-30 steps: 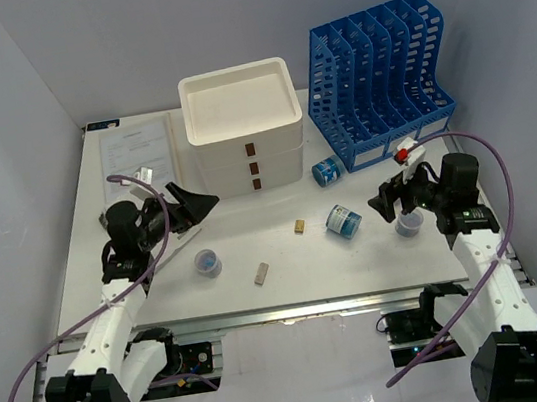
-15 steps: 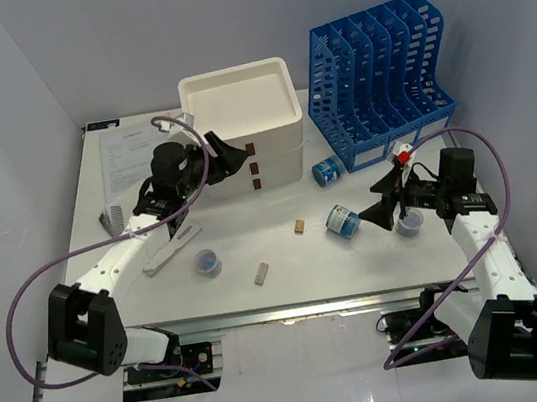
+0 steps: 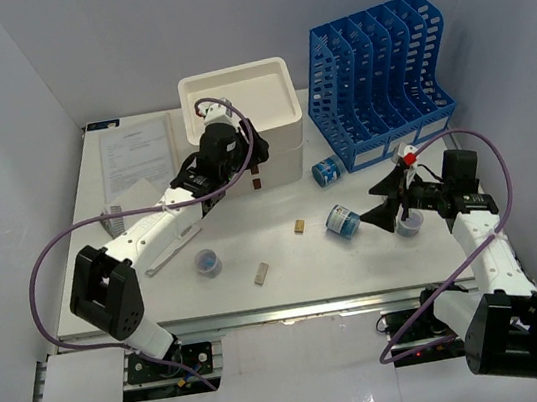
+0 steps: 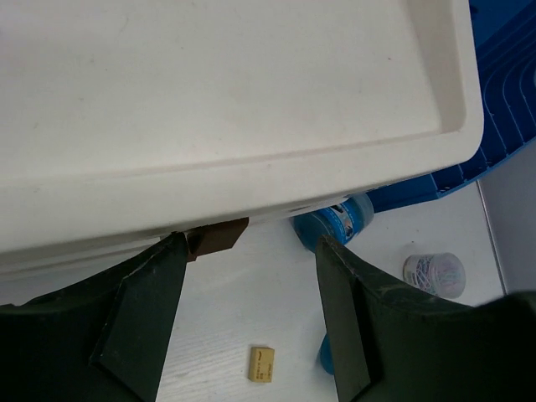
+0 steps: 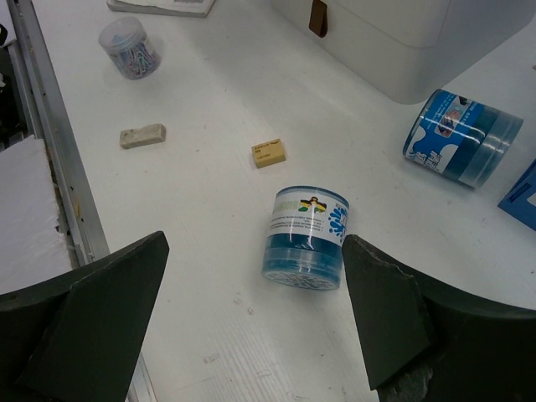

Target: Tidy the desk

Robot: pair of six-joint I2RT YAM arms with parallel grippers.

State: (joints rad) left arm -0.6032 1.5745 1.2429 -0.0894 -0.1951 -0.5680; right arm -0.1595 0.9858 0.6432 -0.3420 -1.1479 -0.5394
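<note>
Pale grey walls (image 3: pixel 104 44) enclose three sides.

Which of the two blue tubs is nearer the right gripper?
The front tub, lying in the open straight before the right gripper; the back tub lies farther off beside the blue file rack.

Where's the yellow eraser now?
Top view: the yellow eraser lies on the desk, left of the nearer blue tub, in front of the drawer box.

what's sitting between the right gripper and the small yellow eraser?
One blue tub lying on its side, ahead of the open right gripper; the yellow eraser lies beyond it. Clearest in the right wrist view; otherwise bare desk.
</note>
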